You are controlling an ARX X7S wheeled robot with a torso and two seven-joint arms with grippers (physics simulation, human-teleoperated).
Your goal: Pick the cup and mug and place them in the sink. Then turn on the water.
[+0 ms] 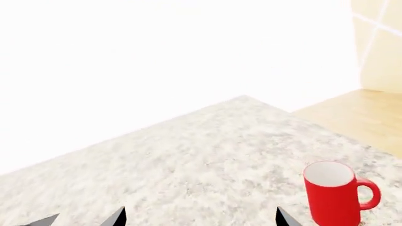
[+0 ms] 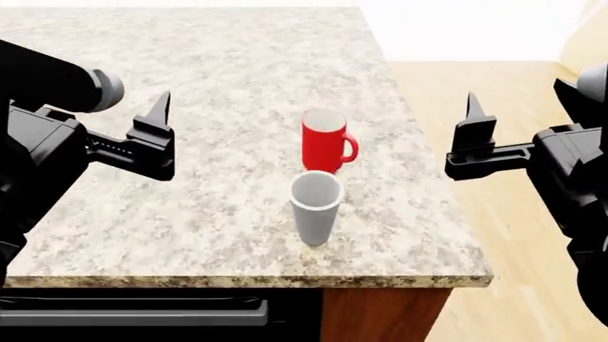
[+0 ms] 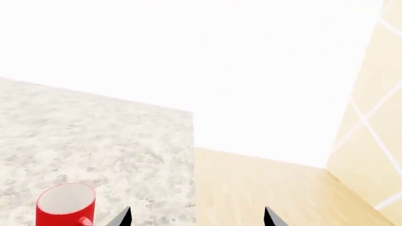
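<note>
The red mug (image 2: 323, 146) stands upright on the speckled counter, its handle pointing right. Just in front of it, close to the counter's front edge, is the pale grey cup (image 2: 315, 210), also upright. My left gripper (image 2: 164, 107) hovers open to the left of both, well apart from them. In the left wrist view the mug (image 1: 333, 197) sits outside the right fingertip of the left gripper (image 1: 201, 219). My right gripper (image 2: 472, 107) hangs open beyond the counter's right edge, and nothing is between its fingertips (image 3: 196, 219); the mug (image 3: 63, 207) shows off to one side. The sink and the water faucet are out of view.
The granite counter (image 2: 190, 57) ends at a right edge near the mug, with wooden floor (image 2: 494, 85) beyond it. A dark appliance front (image 2: 133, 310) runs under the counter's near edge. A cream wall (image 3: 377, 117) stands past the floor.
</note>
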